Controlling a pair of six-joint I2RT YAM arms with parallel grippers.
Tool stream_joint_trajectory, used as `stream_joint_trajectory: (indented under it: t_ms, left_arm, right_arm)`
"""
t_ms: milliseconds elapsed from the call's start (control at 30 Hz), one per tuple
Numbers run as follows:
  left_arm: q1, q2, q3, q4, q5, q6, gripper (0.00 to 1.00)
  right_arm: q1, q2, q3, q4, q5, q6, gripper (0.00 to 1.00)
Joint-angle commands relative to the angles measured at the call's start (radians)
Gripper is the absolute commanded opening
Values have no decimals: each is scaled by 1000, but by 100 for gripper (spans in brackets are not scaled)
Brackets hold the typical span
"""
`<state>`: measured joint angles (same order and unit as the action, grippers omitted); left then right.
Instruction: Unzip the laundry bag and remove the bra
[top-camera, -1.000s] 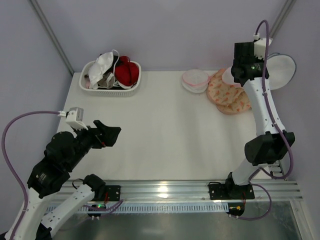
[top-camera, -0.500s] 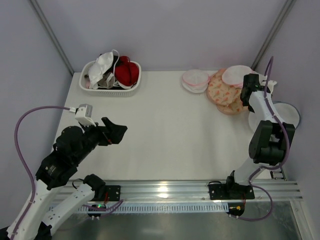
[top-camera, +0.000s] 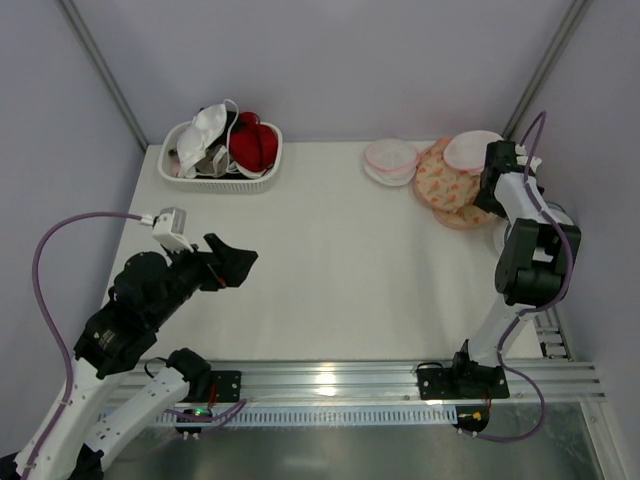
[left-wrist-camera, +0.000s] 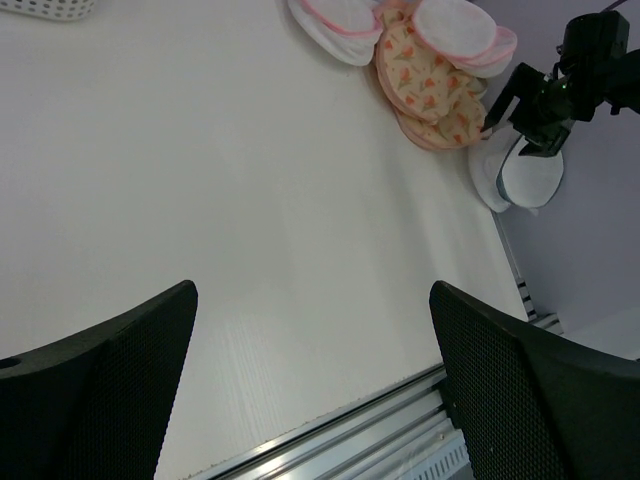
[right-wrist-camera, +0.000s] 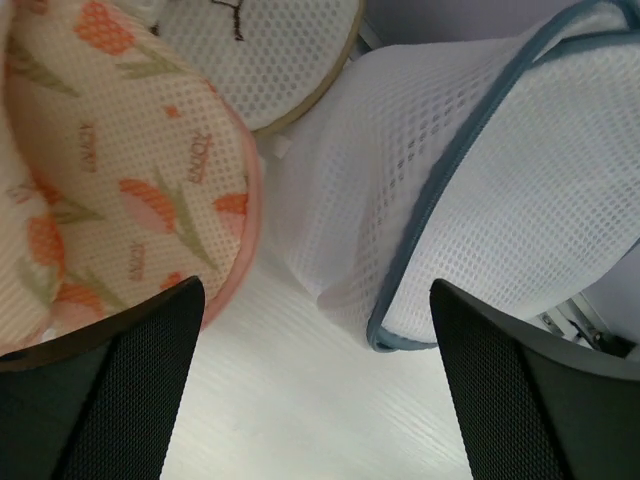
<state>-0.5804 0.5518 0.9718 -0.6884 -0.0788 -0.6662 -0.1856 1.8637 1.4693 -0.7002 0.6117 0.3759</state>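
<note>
The laundry bag (right-wrist-camera: 480, 170), white mesh with a blue-grey zipper rim, lies crumpled at the table's right edge, next to the peach pouches. It also shows in the left wrist view (left-wrist-camera: 527, 180) and, mostly hidden behind the right arm, from above (top-camera: 499, 238). My right gripper (right-wrist-camera: 315, 285) (top-camera: 497, 180) hovers just over it, jaws wide apart and empty. A white bra (top-camera: 208, 128) with thin straps lies in the basket at the back left. My left gripper (top-camera: 237, 264) (left-wrist-camera: 312, 290) hangs open over the near left of the table, holding nothing.
The white basket (top-camera: 222, 180) also holds a red garment (top-camera: 252, 145). Pink-rimmed white pouches (top-camera: 390, 160) and peach patterned pouches (top-camera: 452, 190) are stacked at the back right. A metal rail (top-camera: 330, 378) runs along the near edge. Grey walls enclose the table.
My right gripper carried the laundry bag down from high at the back right to the table's right edge, then opened and let it go. My left arm shifted slightly forward.
</note>
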Motion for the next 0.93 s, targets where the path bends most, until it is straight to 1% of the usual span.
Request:
stream_joint_trajectory:
  t_ms: [0,67,100,133,167,200,267,300,333,367,400,433,467,500,533,567,600,667,733,800,900]
  left_arm:
    - [-1,-3,-8,52,25,-9,99]
    - [-2,-4,-10,61,27,-6,99]
    - [-2,-6,-8,64,31,-6,100]
    - [-2,-3,-10,76,36,-3,99]
    - [-2,-4,-7,82,36,4,99]
    - [-1,-6,-7,87,39,4,100]
    - [-2,-9,-10,110,37,11,99]
    - [-2,-9,-10,115,31,14,100]
    - [-2,-7,-10,122,18,16,99]
    - [-2,2,-8,119,13,22,99]
    - [-2,10,-4,113,5,27,100]
    - [-1,20,7,92,-22,27,99]
    - [-2,43,13,78,-32,25,99]
    - [-2,57,19,61,-33,19,99]
    - [-2,69,24,53,-32,20,99]
    - [-2,83,24,46,-29,20,99]
    - [-2,101,21,44,-26,17,100]
    - [-1,117,5,49,-26,10,100]
    - [-1,128,-8,56,-22,-9,99]
    - [-2,131,-19,64,-10,-18,99]
    - [-2,126,-13,58,-27,-13,100]
  right_arm:
    - [24,-205,-29,99,-144,-40,99]
    - [78,-309,-91,146,-176,-64,99]
    - [98,-401,-102,153,-194,-77,99]
    - [119,-440,-112,151,-213,-86,100]
    - [168,-477,-113,137,-233,-97,99]
    - [185,-550,-119,131,-281,-103,99]
    - [292,-613,-133,97,-331,-101,100]
    - [319,-647,-147,97,-442,-88,99]
    - [349,-716,-191,120,-508,-83,99]
    - [417,-757,-225,151,-577,-84,99]
    - [460,-796,-266,186,-702,-91,100]
    - [504,-861,-323,220,-725,-88,99]
    - [547,-888,-346,228,-736,-75,99]
    - [616,-905,-368,235,-750,-54,99]
    - [650,-922,-392,225,-786,-45,99]
    - [684,-928,-400,214,-782,-35,99]
    - [759,-934,-411,203,-764,-25,99]
    - [836,-951,-435,177,-695,-11,99]
    - [903,-966,-473,169,-658,7,99]
    - [916,-994,-506,172,-662,46,99]
    - [919,-1055,-602,211,-673,90,100]
